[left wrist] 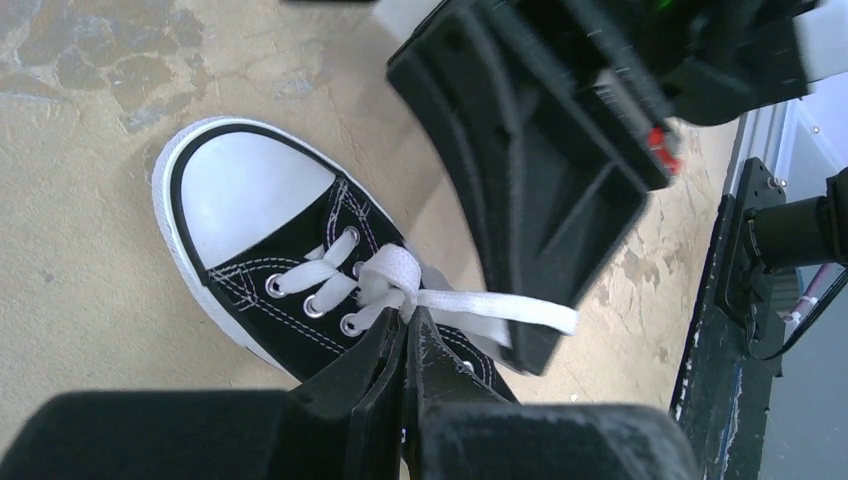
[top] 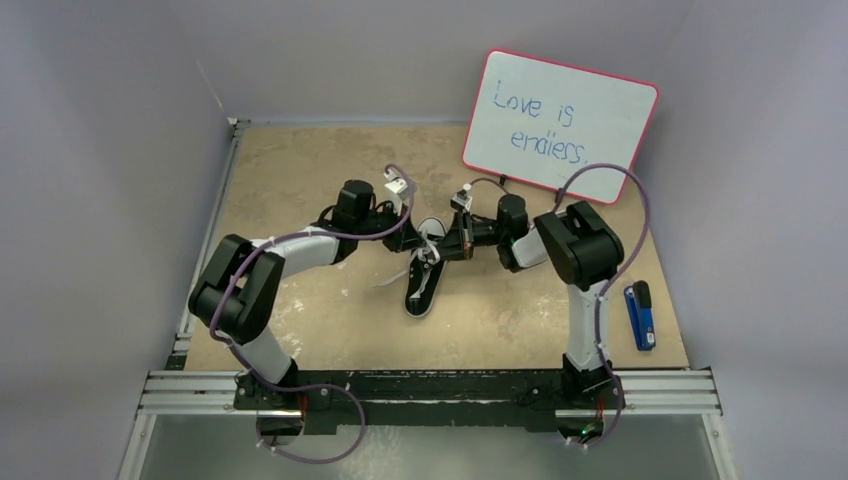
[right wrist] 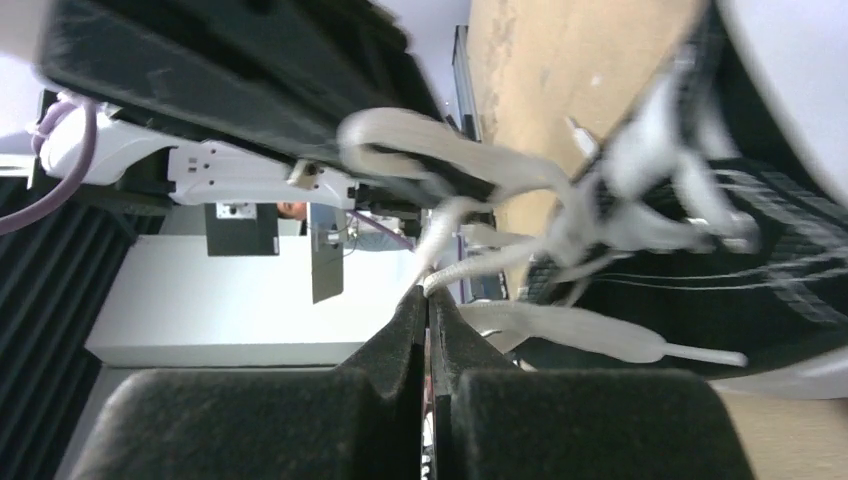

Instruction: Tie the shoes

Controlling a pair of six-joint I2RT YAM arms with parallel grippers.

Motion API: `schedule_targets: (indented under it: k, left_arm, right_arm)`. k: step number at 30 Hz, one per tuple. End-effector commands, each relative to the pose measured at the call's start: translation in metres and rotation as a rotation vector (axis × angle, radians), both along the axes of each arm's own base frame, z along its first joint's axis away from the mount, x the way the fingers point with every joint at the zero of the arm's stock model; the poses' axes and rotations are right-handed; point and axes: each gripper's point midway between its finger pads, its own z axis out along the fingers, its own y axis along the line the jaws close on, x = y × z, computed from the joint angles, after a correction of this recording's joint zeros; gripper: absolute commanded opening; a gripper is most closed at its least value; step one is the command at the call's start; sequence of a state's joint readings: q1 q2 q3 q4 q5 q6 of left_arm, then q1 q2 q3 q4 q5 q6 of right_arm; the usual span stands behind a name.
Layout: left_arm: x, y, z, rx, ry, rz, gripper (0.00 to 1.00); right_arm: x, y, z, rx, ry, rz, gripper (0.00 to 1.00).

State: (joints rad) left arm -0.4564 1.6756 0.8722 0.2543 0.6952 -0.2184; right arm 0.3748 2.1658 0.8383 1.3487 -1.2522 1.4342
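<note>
A small black canvas sneaker [top: 422,288] with white toe cap and white laces lies mid-table, toe toward the back. In the left wrist view the sneaker [left wrist: 250,200] fills the middle. My left gripper [left wrist: 408,318] is shut on the white lace [left wrist: 500,306] right at the crossing over the eyelets. The right gripper's black body [left wrist: 540,170] hangs close above it, with the lace running under its tip. In the right wrist view my right gripper [right wrist: 428,292] is shut on a lace strand [right wrist: 470,270] beside the sneaker [right wrist: 720,300]. Both grippers [top: 415,238] [top: 447,245] meet over the shoe's laces.
A white board [top: 558,120] with a red rim and blue writing leans at the back right. A blue stapler-like tool [top: 639,315] lies at the right edge. A loose lace end [top: 392,279] trails left of the shoe. A metal rail [top: 430,392] runs along the front.
</note>
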Motion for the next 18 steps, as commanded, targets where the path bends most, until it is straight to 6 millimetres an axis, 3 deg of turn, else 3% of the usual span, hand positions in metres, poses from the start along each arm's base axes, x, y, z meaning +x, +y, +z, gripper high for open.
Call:
schedule_targets:
  k: [1, 6, 11, 18]
  left_arm:
    - [0.022, -0.011, 0.017, -0.042, -0.057, 0.016, 0.00]
    - [0.025, -0.025, -0.005, -0.039, 0.034, 0.021, 0.00]
    - [0.018, -0.026, -0.024, -0.021, 0.093, 0.023, 0.00]
    - [0.009, -0.022, -0.030, -0.002, 0.102, 0.011, 0.00]
  right_arm:
    - [0.000, 0.000, 0.031, -0.011, -0.235, 0.030, 0.00]
    - [-0.007, 0.006, 0.026, -0.025, -0.231, 0.073, 0.00]
    - [-0.003, 0.009, 0.028, -0.011, -0.219, 0.061, 0.03]
    - [0.013, 0.000, 0.003, -0.203, -0.228, 0.022, 0.26]
